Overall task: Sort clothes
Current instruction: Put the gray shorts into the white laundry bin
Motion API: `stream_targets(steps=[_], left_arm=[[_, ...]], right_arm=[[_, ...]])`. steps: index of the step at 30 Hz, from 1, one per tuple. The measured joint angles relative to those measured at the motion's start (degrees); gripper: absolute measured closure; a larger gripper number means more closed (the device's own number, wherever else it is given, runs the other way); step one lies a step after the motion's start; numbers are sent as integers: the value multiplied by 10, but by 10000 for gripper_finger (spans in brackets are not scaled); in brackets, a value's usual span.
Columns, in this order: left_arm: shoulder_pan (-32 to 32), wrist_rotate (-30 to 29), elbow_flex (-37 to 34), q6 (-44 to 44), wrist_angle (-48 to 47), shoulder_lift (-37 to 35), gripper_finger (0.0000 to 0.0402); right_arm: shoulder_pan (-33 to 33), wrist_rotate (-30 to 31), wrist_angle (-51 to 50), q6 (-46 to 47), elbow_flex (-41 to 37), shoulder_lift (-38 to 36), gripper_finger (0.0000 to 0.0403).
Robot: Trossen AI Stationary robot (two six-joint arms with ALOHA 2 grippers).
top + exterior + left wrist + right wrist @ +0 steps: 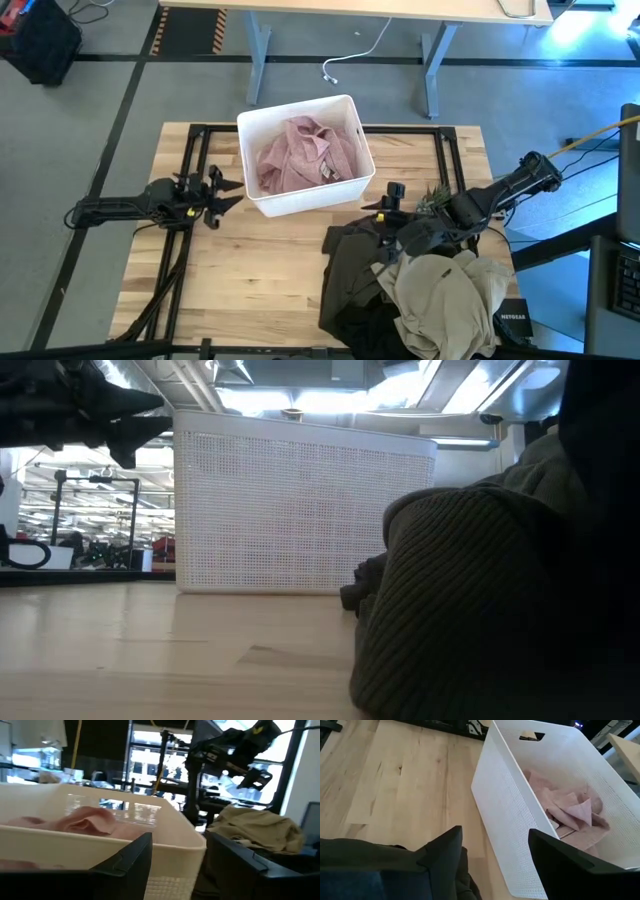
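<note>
From above, 1 pink garment (305, 152) already lies in the bin (352, 108), which suggests the bin is the sorting target, while the rest wait in a heap: a beige one (445, 290) on top, an olive one (352, 268) spread beside it and a black one (365, 325) at the near edge. The right gripper (390, 212) sits at the heap's bin-side edge, just above the olive cloth, with the bin just ahead of it; its arm reaches in low from the table's right side, elbow raised, past a small plant (436, 198). The left gripper (225, 193) hovers beside the bin's left wall, fingers spread and empty, its arm stretched level across the table (250, 270), apparently waiting. From table height, the olive garment (470, 600) bulks up close with the bin (300, 510) behind it, and the left gripper (135, 415) hangs level with the bin's upper part, clear of the wood. In the left wrist view, the left fingers (127, 862) stand parted with nothing between them, the bin (165, 845) just ahead with pink cloth (87, 820) inside, the beige garment (260, 827) beyond and the right arm above it. In the right wrist view, the right fingers (442, 852) are parted and hold nothing; olive cloth (365, 851) lies just beneath them, and the bin (505, 815) with the pink garment (570, 810) sits directly ahead, so I judge this gripper is poised for the next pick.
</note>
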Motion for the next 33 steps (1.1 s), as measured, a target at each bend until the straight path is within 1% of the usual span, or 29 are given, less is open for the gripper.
stream_targets(steps=[4,11,20,25,33], left_arm=[[0,-16,0,34,-12,0,218],[0,-15,0,33,-84,0,218],[0,-14,0,32,-83,3,218],[0,-13,0,32,-83,3,218],[0,-14,0,32,-83,3,218]], right_arm=[[-2,0,-2,0,0,0,157],[-2,0,1,0,0,0,157],[-2,0,3,15,0,0,157],[-2,-25,3,37,0,0,157],[10,-43,-16,55,0,0,157]])
